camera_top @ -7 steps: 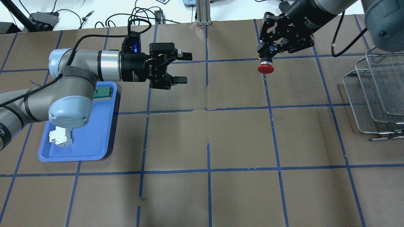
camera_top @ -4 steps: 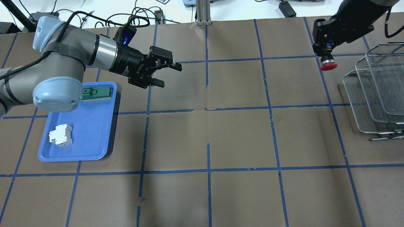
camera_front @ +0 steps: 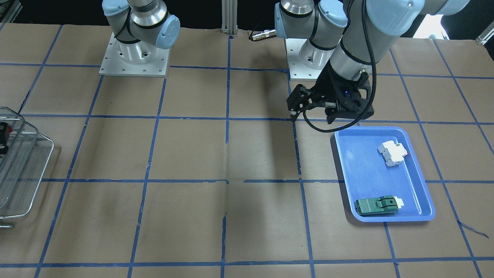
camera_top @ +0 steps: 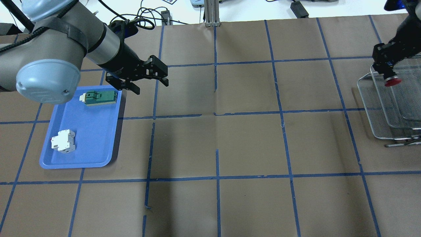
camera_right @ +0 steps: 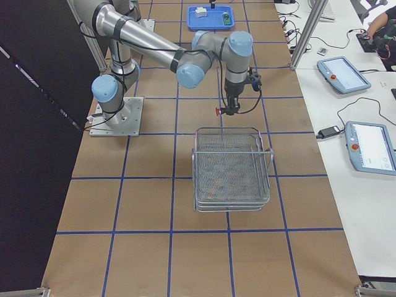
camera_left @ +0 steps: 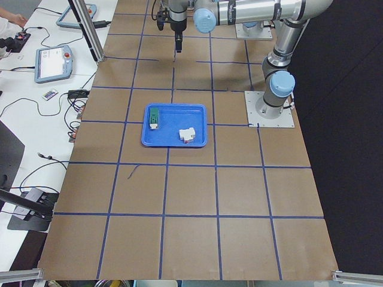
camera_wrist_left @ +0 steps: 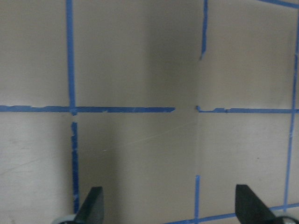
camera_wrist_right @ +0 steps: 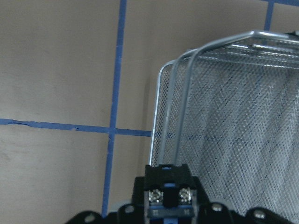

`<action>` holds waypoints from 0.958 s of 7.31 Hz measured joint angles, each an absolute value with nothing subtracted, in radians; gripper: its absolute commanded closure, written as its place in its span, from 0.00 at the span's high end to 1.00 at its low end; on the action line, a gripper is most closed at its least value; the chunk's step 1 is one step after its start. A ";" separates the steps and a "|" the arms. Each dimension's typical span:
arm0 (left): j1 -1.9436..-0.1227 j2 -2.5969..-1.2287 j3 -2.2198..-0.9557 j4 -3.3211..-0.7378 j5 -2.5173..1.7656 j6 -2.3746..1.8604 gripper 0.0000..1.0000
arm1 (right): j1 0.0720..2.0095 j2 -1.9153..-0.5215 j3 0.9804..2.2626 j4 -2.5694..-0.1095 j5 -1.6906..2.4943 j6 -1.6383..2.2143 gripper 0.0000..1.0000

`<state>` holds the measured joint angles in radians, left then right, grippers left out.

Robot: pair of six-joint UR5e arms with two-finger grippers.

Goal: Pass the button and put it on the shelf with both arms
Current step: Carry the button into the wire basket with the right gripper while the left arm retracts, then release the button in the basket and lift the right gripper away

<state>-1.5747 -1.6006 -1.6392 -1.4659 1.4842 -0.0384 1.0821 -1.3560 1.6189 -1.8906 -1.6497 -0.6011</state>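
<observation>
Button [camera_top: 392, 81] in right tool [camera_top: 388, 74], near shelf [camera_top: 375, 116]

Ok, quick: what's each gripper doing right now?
Left gripper: open, holding nothing.
Right gripper: closed on the button, red cap down, close to the shelf.

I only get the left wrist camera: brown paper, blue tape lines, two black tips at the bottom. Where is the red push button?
Observer: The red-capped black push button is clamped in the right arm's jaws, close by the rim of the silver wire-mesh shelf.
Visitor: And what is near those black tips?
Observer: They are the left arm's open jaws; beside them lies a blue plastic tray holding a white breaker block and a flat green module.
</observation>
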 measured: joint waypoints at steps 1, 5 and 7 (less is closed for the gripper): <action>-1.570 -1.591 -1.588 -1.535 1.547 -0.021 1.00 | 1.053 -1.325 1.613 -1.901 -1.660 -0.614 0.87; -1.560 -1.587 -1.524 -1.602 1.567 0.002 1.00 | 0.998 -1.297 1.610 -1.886 -1.663 -0.615 1.00; -1.560 -1.566 -1.538 -1.622 1.578 0.044 1.00 | 1.018 -1.345 1.591 -1.805 -1.657 -0.607 1.00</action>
<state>-1.5596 -1.5656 -1.5382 -1.6218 1.5784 0.0445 1.0175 -1.3453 1.5908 -1.8045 -1.6570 -0.6072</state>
